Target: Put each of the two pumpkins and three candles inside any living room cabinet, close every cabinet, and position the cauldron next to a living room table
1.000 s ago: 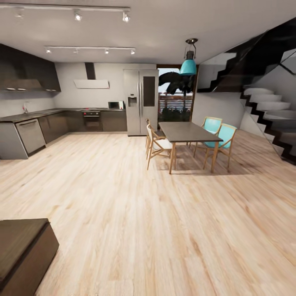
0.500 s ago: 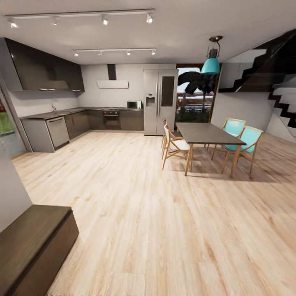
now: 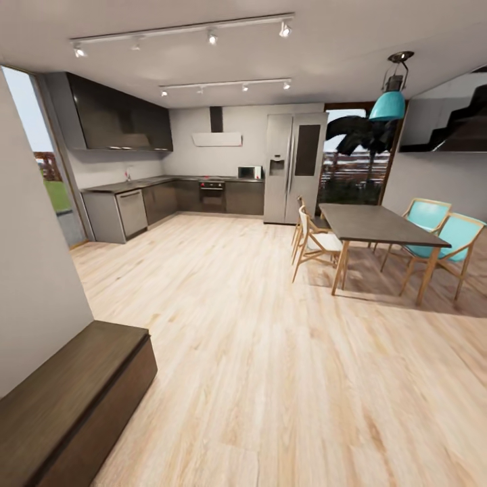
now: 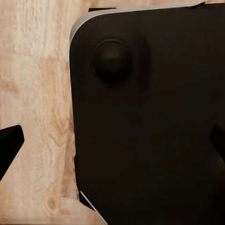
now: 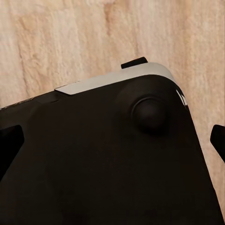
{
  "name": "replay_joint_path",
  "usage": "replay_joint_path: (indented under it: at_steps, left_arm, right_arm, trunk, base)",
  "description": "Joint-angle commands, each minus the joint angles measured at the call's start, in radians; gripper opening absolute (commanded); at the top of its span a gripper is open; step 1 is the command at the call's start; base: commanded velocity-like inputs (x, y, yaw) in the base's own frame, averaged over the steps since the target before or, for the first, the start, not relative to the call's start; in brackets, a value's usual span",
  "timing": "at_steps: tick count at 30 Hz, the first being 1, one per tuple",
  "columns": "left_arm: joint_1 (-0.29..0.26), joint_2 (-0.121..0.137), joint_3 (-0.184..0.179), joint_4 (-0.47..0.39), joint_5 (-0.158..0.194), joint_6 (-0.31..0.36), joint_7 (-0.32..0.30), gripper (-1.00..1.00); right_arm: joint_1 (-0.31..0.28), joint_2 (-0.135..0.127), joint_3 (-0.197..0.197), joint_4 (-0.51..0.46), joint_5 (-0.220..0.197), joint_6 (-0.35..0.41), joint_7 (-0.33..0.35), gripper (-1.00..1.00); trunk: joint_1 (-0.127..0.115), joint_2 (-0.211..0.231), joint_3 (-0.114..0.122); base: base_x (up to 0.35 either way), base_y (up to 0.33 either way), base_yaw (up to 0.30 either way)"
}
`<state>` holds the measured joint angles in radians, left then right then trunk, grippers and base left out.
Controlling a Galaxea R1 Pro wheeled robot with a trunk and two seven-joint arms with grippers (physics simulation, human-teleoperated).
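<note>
Robot in transit; head view looks across an open-plan room.

Near: long, low dark-brown wooden cabinet at near left, against a plain grey wall. Its long axis runs from near left toward the mid-floor. Flat fronts look closed on the face that shows. Light wood plank floor takes up the middle ground.

Wrist views: each looks down on a black rounded base panel of the robot, with plank floor beyond. Left tool: dark fingertip shapes sit at both edges of the picture, wide apart, nothing between them, so it reads as spread and empty. Right tool: same arrangement, spread and empty.

Mid: tall dark dining table with wooden legs at right, with pale wooden chairs and turquoise chairs. This is not the task's table.

Far: grey-black kitchen units, steel fridge, turquoise pendant lamp.

Judgement: the cabinet lies left of and ahead of the robot, so the left arm is nearer. Pumpkins, candles and cauldron must first be found; likely a further turn is needed.
</note>
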<state>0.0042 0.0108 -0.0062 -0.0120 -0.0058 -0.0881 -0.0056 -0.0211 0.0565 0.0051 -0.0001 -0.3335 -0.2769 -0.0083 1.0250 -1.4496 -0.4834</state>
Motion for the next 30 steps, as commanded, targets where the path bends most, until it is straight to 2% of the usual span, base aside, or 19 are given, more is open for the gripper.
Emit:
replay_joint_path:
  at_steps: [1,30]
  left_arm:
    - [0.000,0.001,-0.001,-0.001,-0.003,-0.002,-0.001,1.00]
    - [-0.001,0.005,-0.005,-0.015,-0.005,-0.002,-0.001,1.00]
  right_arm:
    - [0.000,0.000,0.001,0.000,-0.004,-0.003,-0.001,1.00]
    - [0.000,0.000,0.004,0.000,0.001,-0.002,-0.001,1.00]
  trunk:
    - [0.000,0.000,-0.001]
    - [0.000,0.000,-0.001]
  base:
    - [0.000,0.000,0.277]
    - [0.000,0.000,0.278]
